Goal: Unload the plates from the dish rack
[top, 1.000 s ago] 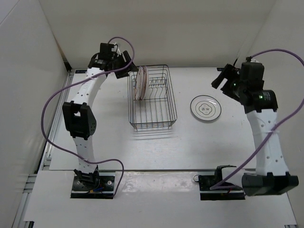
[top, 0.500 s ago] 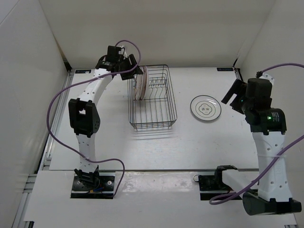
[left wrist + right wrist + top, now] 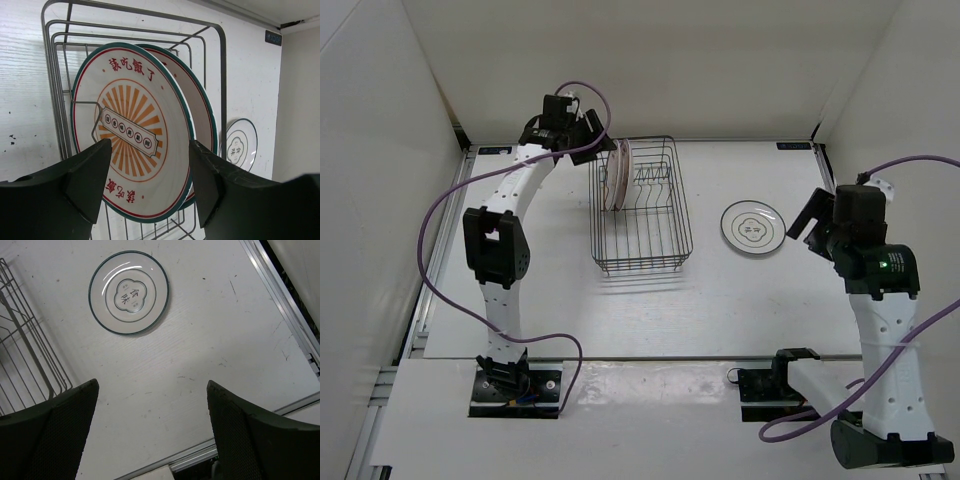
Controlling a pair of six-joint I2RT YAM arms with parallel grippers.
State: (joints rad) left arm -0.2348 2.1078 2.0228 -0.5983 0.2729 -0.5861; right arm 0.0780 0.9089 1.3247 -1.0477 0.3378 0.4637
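Dark wire dish rack [image 3: 640,205] is sitting mid-table; two patterned plates [image 3: 132,145], whitish with orange sunburst, red characters and green rims, are standing upright along its left side; left gripper [image 3: 148,182] is gaping wide before them; white plate [image 3: 129,292], dark-rimmed, is lying flat right of the rack; right gripper [image 3: 152,430] is hovering nearby, jaws spread wide, gripping nothing.

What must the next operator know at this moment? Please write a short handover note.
Left end effector: open, holding nothing, lined up on the front plate in the rack.
Right end effector: open, empty, above the white table.
Things: two round whitish green-rimmed plates stand upright in the dark wire dish rack. One round white plate with thin dark rim lies flat on the table, right of the rack.
Done: one plate is out.
Left: the two plates in the rack.
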